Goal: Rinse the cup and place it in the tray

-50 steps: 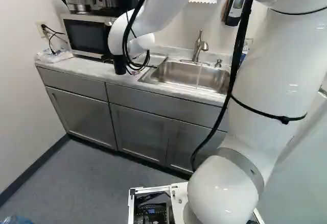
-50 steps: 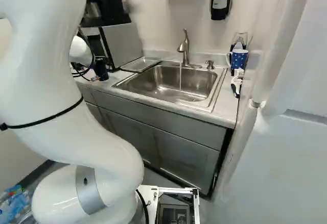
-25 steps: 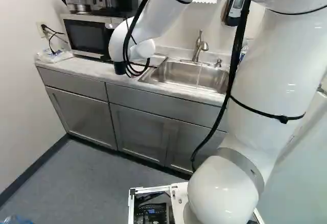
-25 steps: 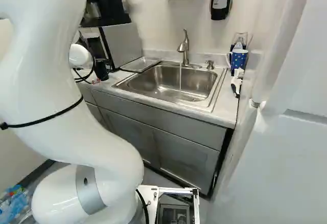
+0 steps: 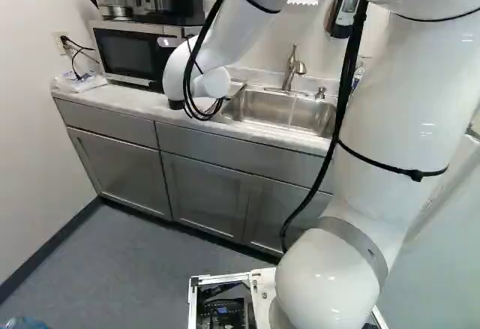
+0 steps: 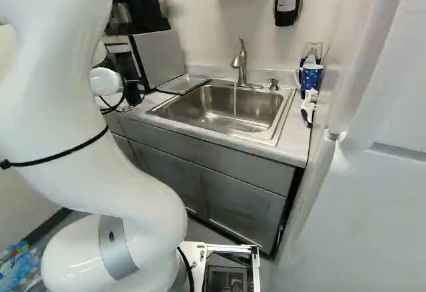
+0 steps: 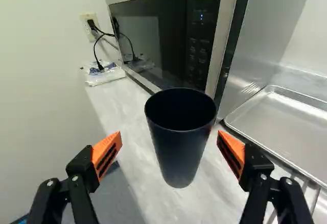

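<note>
"Commentator here: where's the cup (image 7: 179, 150)?"

"At the left of the right base view, upright on the counter (image 7: 212, 193), and just ahead of my gripper (image 7: 170, 138)! My fingers (image 7: 107, 152) are wide apart, holding nothing!"

"Lined up?"

"Nearly! Its long axis runs upright across my gap, but it sits closer to my tray-side finger (image 7: 232, 155). I'd centre, then advance."
</note>
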